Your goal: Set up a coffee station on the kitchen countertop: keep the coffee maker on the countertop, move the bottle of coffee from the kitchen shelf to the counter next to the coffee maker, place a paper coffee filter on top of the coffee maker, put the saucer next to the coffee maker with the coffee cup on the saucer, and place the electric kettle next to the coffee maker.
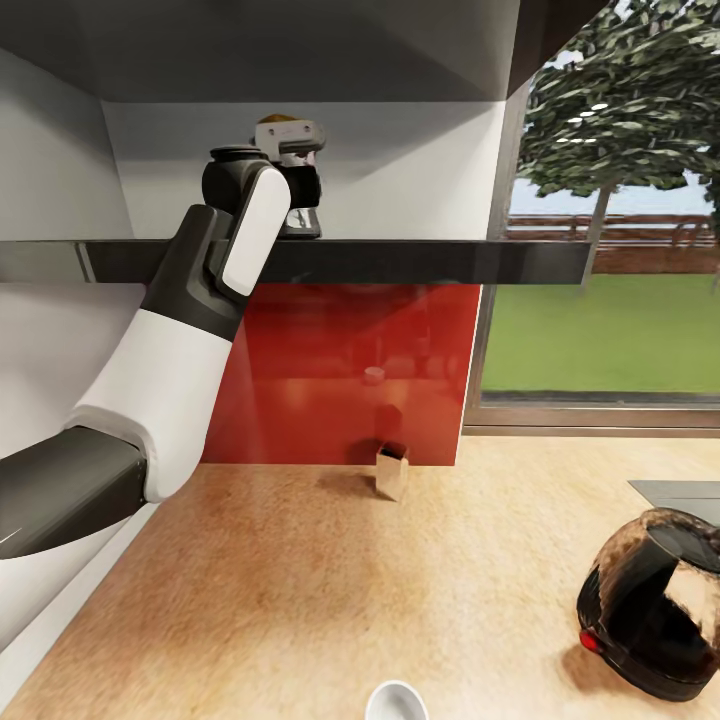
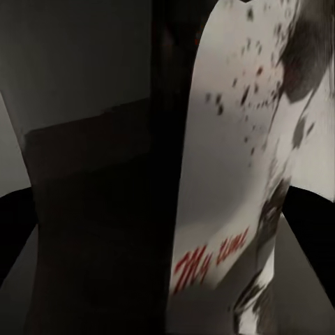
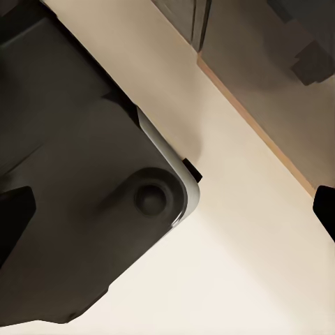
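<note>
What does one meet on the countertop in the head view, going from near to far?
White cup or saucer rim at the near edge → electric kettle, standing upright at the right → small brown box → red back panel.

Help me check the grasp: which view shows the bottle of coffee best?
The left wrist view: the bottle of coffee is close up, its white label with red script readable. The head view shows just its mustard top on the shelf, behind the left end effector. The right wrist view faces the floor.
</note>
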Robot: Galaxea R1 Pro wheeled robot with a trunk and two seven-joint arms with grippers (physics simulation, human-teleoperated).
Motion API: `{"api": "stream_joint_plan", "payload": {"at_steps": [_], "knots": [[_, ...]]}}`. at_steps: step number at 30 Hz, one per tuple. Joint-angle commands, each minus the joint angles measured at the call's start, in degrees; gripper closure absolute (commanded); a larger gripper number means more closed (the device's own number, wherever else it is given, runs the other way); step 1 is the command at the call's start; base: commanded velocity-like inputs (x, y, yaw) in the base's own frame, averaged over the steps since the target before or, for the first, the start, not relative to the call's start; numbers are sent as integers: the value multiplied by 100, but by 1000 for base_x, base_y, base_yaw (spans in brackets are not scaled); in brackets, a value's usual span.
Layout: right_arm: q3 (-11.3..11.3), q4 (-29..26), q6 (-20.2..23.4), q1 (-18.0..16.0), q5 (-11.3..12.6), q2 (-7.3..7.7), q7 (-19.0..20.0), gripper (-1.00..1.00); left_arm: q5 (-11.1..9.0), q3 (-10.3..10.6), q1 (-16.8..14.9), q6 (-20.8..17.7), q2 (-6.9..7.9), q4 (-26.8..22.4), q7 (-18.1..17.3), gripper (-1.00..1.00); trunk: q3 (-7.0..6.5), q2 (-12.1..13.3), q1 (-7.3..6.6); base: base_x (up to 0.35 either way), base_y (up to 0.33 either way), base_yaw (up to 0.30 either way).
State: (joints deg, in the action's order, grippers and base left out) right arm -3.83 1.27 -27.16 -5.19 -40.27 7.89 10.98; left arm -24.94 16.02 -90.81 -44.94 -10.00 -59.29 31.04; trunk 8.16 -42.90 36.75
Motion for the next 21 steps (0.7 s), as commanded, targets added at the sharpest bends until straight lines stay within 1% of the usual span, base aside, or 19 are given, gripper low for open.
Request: {"api": "stream_joint_plan", "payload": {"at_steps": [1,21], "knots": [[-38,13,-26,-8,54,2,19,-100,-46,6,-6,-15,0,-2,51,100,10,-7,2,0,0,0],[-39,13,-26,-8,54,2,21,-100,-46,18,-6,-15,0,-4,51,100,10,-7,2,0,0,0]]}}
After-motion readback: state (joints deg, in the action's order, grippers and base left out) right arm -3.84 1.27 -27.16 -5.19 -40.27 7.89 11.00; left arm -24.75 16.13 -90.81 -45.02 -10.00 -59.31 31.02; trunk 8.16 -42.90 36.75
